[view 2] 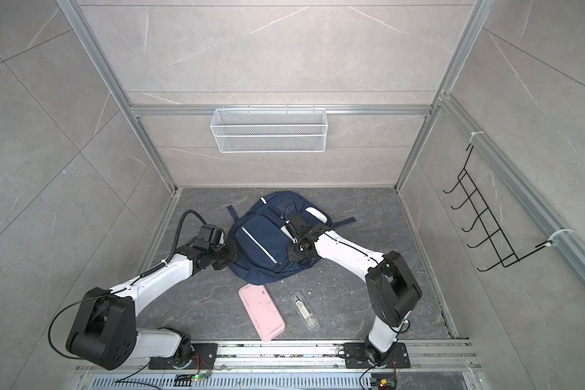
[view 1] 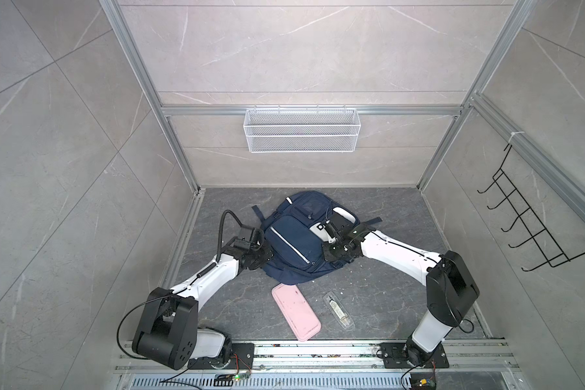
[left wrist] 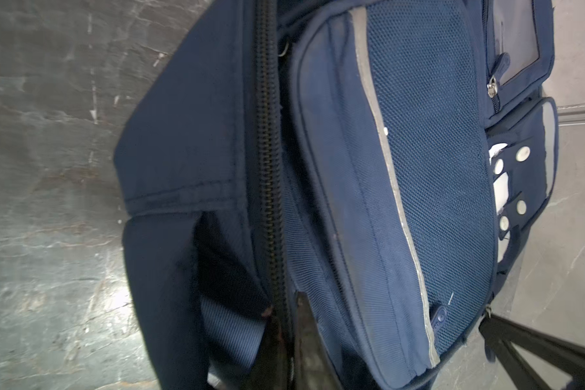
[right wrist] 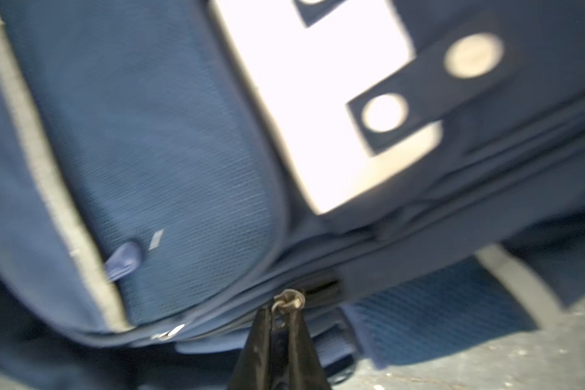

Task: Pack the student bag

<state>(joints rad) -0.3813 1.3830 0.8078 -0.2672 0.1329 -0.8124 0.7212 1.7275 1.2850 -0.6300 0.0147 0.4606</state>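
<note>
Grey stone floor inside a tiled, aluminium-framed cell — your student bag lies face up toward the back. Both arms reach in low with bent elbows, one from each side. Your left gripper is clamped on the bag's side zipper seam. Your right gripper pinches a metal zipper pull. In front of the bag, a pink case and a clear case lie side by side. A wire basket hangs on the back wall and a hook rack on the right wall — both well apart from the arms.

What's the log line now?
left end effector: shut on navy-blue fabric backpack; right end effector: shut on metal zipper pull; flat pink case: unpacked
</note>
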